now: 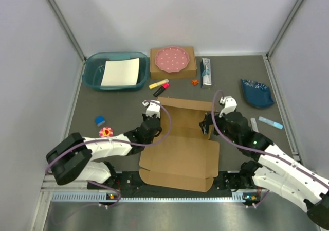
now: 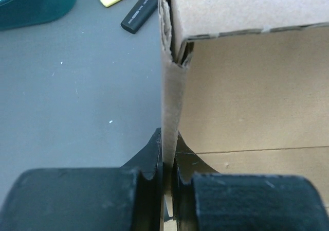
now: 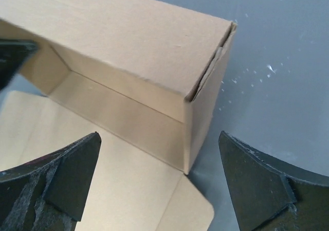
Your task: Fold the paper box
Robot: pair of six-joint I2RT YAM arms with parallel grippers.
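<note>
My left arm (image 1: 97, 148) extends from its base at the near left edge, forward and to the right, with the forearm low and close to level. My left gripper (image 2: 167, 151) is closed. Both fingers (image 2: 149, 161) are pressed together and clamp an upright wall of the paper box (image 2: 241, 102) edge-on between them.

My right arm (image 1: 277, 164) extends from the near right corner, forward and to the left, with the wrist (image 1: 234, 120) raised. My right gripper (image 3: 158, 138) has its jaws spread wide. One finger sits at each side of the wrist view, and a corner of the paper box stands in the gap, apart from both.
</note>
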